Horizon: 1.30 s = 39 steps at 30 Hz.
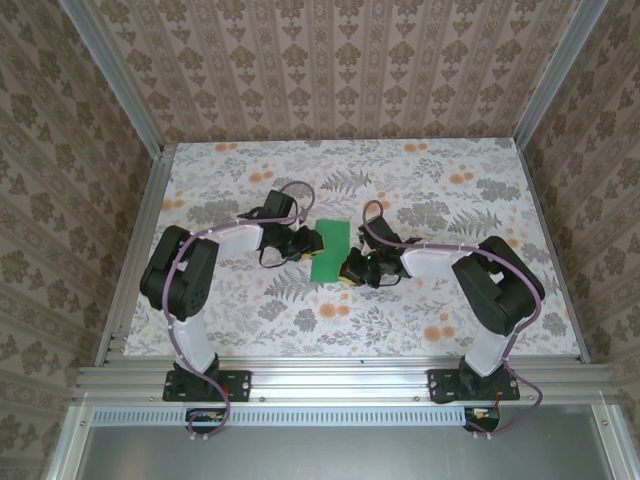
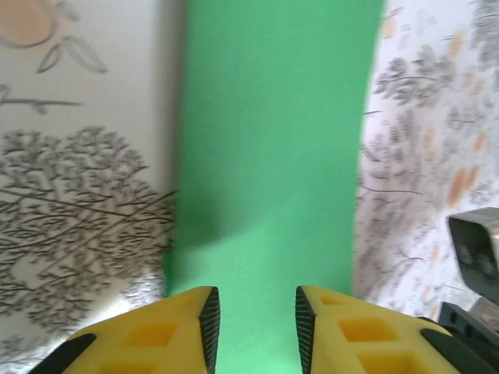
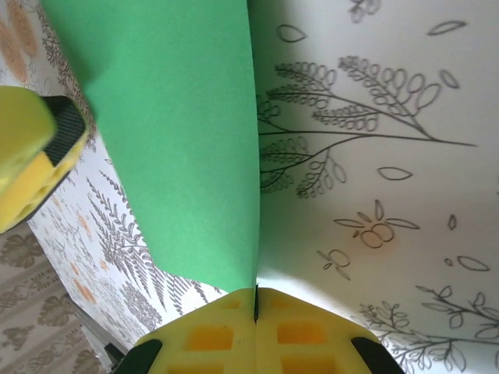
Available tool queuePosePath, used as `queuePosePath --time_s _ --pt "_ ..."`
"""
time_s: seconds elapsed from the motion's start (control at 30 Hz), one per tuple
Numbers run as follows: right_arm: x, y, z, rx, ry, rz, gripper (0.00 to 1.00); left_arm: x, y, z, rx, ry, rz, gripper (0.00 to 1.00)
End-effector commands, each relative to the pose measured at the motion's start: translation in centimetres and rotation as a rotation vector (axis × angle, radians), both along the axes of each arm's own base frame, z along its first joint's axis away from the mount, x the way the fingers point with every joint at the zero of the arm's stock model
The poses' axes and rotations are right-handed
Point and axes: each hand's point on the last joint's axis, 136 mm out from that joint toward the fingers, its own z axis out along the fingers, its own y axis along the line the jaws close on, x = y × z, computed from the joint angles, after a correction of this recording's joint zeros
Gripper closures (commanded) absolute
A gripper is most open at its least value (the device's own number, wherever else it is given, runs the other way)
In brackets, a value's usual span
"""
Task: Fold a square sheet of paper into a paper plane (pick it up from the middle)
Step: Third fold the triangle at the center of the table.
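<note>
The square sheet of paper (image 1: 328,250) is bright green and lies mid-table, seen from above as a narrow rectangle. In the right wrist view the paper (image 3: 171,140) rises from the tabletop, and my right gripper (image 3: 256,300) is shut on its near edge. From above, the right gripper (image 1: 348,268) sits at the sheet's lower right corner. My left gripper (image 1: 305,245) is at the sheet's left edge. Its yellow jaws stand apart in the left wrist view, left gripper (image 2: 257,312) open, with green paper (image 2: 273,140) showing below the gap. A paper plane is out of view.
The floral tabletop (image 1: 250,190) is ringed by an aluminium frame (image 1: 135,240) and patterned walls. The left gripper's yellow finger (image 3: 31,156) shows beside the paper in the right wrist view. Part of the right arm's grey housing (image 2: 475,253) shows at the right of the left wrist view.
</note>
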Motion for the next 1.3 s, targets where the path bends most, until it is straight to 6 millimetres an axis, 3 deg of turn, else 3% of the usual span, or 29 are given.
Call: queuePosePath --time_s 0.0,0.2,0.4,0.5,0.63,0.97,1.07,1.27 --pt "-2.0 -0.4 0.3 -0.048 0.052 0.123 1.0 0.9 -1.4 2.3 -0.088 -0.063 -0.025 0.64" --pt "-2.8 -0.9 0.3 -0.082 0.064 0.18 1.0 1.3 -0.6 0.0 0.001 -0.033 -0.01 0.66" --pt "-1.8 -0.2 0.7 -0.052 0.024 0.169 1.0 0.9 0.7 -2.4 0.087 0.012 0.005 0.72" --pt "-1.1 0.2 0.7 -0.027 0.001 0.141 0.95 0.6 1.0 -3.1 0.108 0.024 0.006 0.74" --pt "-0.5 0.6 0.4 0.009 -0.011 0.088 0.85 0.5 1.4 -3.6 0.126 0.029 0.01 0.76" --pt "-0.8 -0.3 0.6 -0.006 -0.02 0.033 0.78 0.3 1.6 -4.5 0.144 0.039 0.008 0.77" --pt "-0.8 -0.5 0.9 -0.005 -0.023 0.02 0.78 0.2 1.7 -4.6 0.145 0.042 0.01 0.77" --pt "-0.8 -1.0 1.5 -0.015 -0.039 -0.004 0.88 0.2 1.7 -4.6 0.146 0.041 0.01 0.77"
